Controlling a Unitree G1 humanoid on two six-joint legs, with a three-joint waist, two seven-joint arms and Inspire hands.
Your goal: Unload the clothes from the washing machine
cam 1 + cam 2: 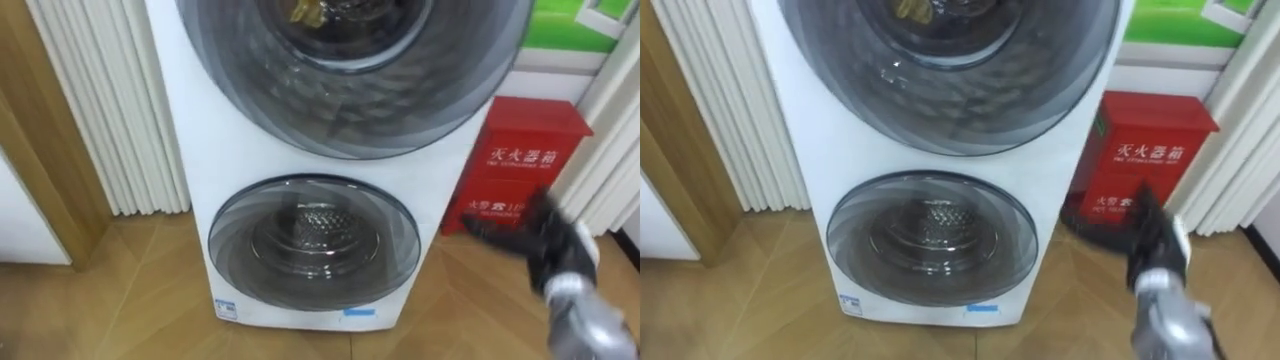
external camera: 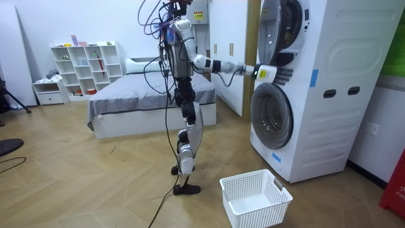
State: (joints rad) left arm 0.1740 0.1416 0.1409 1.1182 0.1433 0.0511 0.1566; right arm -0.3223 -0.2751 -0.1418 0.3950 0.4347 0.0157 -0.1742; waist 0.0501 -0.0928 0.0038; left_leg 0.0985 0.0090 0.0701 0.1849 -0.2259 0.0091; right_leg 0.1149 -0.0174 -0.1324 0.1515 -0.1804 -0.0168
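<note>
The white stacked washing machine (image 1: 240, 150) fills the space in front of me, with two round glass doors. Behind the upper door (image 1: 350, 70) something yellowish (image 1: 310, 10) lies in the drum. The lower door (image 1: 313, 243) is closed, and bare metal drum shows through it. My right hand (image 1: 555, 250) is held out at the right of the machine, in front of a red box, fingers straight and holding nothing. In the room view I stand facing the washer (image 2: 316, 82) with one arm stretched out, the hand (image 2: 264, 73) near the gap between the two doors.
A red fire-equipment box (image 1: 525, 165) stands on the floor right of the machine. White pleated curtains (image 1: 100, 110) hang at the left. A white laundry basket (image 2: 256, 197) sits on the wooden floor in front of the washer. A bed (image 2: 145, 95) and white shelf (image 2: 88, 63) are behind me.
</note>
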